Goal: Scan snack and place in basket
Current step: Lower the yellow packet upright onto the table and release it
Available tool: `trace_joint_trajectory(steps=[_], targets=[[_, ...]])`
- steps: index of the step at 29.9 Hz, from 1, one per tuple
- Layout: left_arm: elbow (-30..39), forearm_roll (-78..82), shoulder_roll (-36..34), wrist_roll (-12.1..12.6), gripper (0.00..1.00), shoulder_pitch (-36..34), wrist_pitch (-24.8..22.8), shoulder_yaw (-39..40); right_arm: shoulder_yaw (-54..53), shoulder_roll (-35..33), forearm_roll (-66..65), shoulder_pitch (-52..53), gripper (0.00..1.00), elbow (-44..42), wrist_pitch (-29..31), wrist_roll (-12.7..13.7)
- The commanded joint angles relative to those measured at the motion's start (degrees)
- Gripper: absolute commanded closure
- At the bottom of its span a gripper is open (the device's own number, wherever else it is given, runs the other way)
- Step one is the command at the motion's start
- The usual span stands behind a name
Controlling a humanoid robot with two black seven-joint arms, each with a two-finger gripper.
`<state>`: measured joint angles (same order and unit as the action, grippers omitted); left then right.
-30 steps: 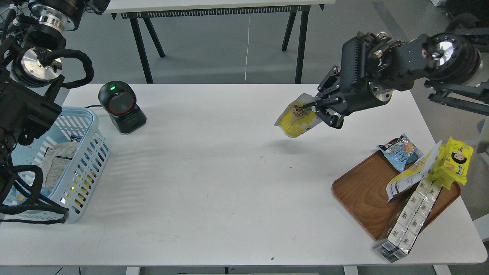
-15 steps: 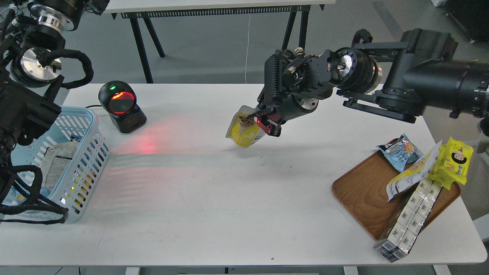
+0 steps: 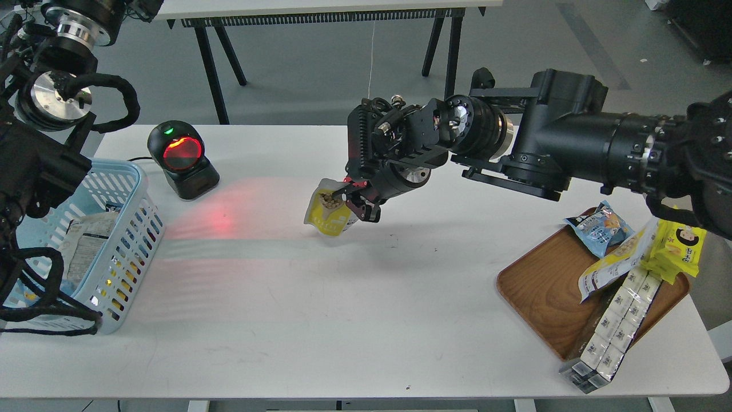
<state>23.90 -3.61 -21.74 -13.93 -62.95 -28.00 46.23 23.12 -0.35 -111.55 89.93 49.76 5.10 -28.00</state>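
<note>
My right gripper (image 3: 351, 200) is shut on the snack (image 3: 327, 217), a yellow-and-white pouch picturing beige nuggets. It holds the pouch a little above the table's middle, facing the black scanner (image 3: 182, 160) at the back left. The scanner's window glows red and casts red light on the table. The light blue basket (image 3: 123, 240) stands at the left edge with packets inside. My left arm hangs dark over the basket's left side; its gripper cannot be made out.
A brown wooden tray (image 3: 543, 292) at the right holds a blue snack packet (image 3: 600, 226), another yellow-and-white pouch (image 3: 615, 260), a bright yellow cartoon-face pack (image 3: 680, 243) and a long white box pack (image 3: 615, 326).
My right arm has carried the snack leftward from the table's right side to the middle, and lower. The scanner's window has lit red.
</note>
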Motion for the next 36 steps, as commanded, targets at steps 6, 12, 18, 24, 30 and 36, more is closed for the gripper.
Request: trace_joint_trajectory(steps=[6, 12, 18, 24, 30, 36], targets=[[0.0, 0.0, 0.2, -0.05, 0.0, 0.02, 0.0, 0.0, 0.08, 0.35, 0.01, -0.11, 0.99, -0.1, 0.0, 0.0], [0.0, 0.0, 0.2, -0.05, 0.0, 0.11, 0.0, 0.0, 0.17, 0.35, 0.01, -0.28, 0.97, -0.1, 0.0, 0.0], [0.0, 0.0, 0.47, -0.14, 0.0, 0.11, 0.0, 0.0, 0.17, 0.35, 0.01, -0.99, 0.97, -0.01, 0.0, 0.0], [0.0, 0.0, 0.29, -0.14, 0.0, 0.02, 0.0, 0.0, 0.17, 0.35, 0.01, -0.64, 0.96, 0.08, 0.0, 0.0], [0.0, 0.0, 0.11, -0.14, 0.0, -0.25, 0.0, 0.0, -0.79, -0.09, 0.1, -0.11, 0.69, 0.25, -0.18, 0.0], [0.0, 0.0, 0.29, -0.05, 0.0, -0.42, 0.0, 0.0, -4.48, -3.16, 0.1, 0.68, 0.37, 1.13, -0.18, 0.0]])
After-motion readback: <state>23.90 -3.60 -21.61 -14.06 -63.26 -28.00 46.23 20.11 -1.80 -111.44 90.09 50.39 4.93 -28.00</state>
